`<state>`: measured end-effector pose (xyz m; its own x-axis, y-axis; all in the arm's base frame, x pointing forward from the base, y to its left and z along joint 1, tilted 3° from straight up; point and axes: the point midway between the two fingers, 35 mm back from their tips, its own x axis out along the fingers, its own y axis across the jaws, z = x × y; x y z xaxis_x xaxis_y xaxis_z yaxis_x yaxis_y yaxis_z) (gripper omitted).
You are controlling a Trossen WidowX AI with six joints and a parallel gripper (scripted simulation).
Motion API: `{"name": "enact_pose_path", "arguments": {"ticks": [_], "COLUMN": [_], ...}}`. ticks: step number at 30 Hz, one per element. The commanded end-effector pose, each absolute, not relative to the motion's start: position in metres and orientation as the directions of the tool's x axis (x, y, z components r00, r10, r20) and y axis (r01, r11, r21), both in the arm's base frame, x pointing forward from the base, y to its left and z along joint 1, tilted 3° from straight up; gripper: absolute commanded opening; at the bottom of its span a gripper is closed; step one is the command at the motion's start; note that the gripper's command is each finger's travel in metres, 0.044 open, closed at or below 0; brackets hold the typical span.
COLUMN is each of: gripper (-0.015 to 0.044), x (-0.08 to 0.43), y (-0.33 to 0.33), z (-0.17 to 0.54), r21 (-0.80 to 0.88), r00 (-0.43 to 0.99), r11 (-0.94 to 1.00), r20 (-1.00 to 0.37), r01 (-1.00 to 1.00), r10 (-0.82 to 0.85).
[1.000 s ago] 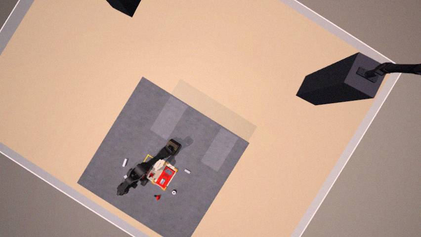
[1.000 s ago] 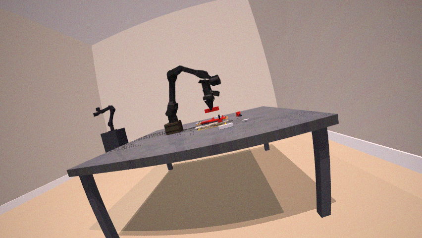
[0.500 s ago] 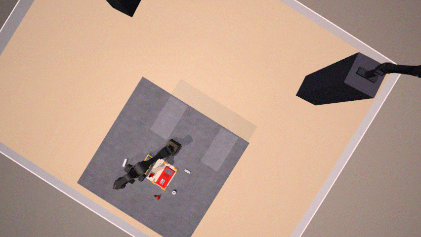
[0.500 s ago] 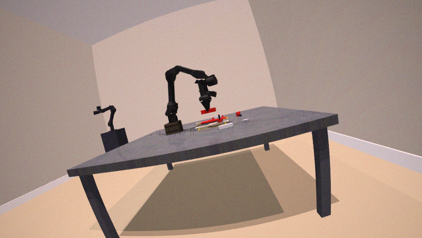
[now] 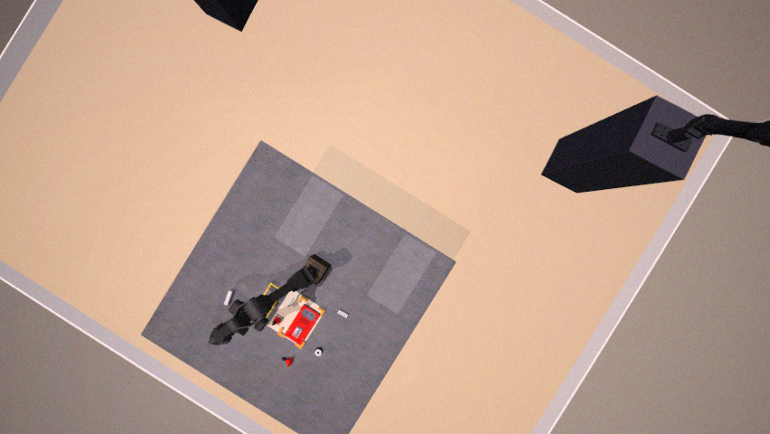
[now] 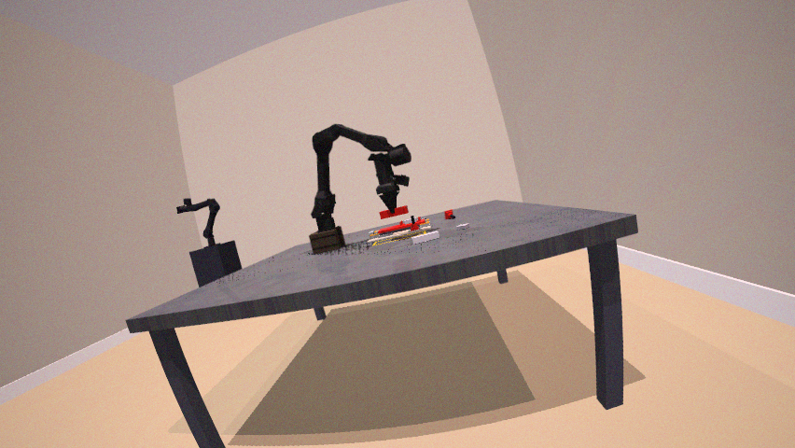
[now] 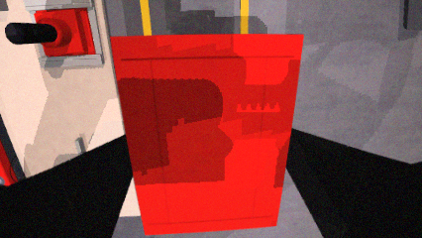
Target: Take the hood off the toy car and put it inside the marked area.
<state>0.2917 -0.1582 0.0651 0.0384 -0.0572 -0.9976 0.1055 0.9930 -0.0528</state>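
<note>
Gripper (image 6: pixel 392 209) points down, fingers clamped on the red hood (image 7: pixel 208 131) and held wide by it. Hood hangs in the air above the table (image 6: pixel 500 239), flat, clear of the surface; in the exterior view it sits just above the toy car (image 6: pixel 401 227).

Wrist view: hood fills the centre. Two yellow lines of the marked area (image 7: pixel 145 17) run out from behind its top edge at 12 o'clock. Car body with a red block and black peg (image 7: pixel 31 33) at 10 o'clock.

Top view: car (image 5: pixel 298 321) at 4 o'clock from the arm's wrist. Small red part (image 5: pixel 288 362) and a white wheel (image 5: pixel 318 352) lie on the table near the car, at about 6 o'clock of it, apart from each other.
</note>
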Motion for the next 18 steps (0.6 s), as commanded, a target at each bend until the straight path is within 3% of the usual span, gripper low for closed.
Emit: {"name": "enact_pose_path", "arguments": {"ticks": [1,18], "gripper": [0.0,0.0], "x": [0.292,0.293], "y": [-0.157,-0.159], "z": [0.061,0.044], "r21": [-0.047,-0.047], "r00": [0.037,0.037], "r11": [0.994,0.994], "r20": [-0.998,-0.998], "r01": [0.099,0.099], "r10": [-0.051,-0.051]}}
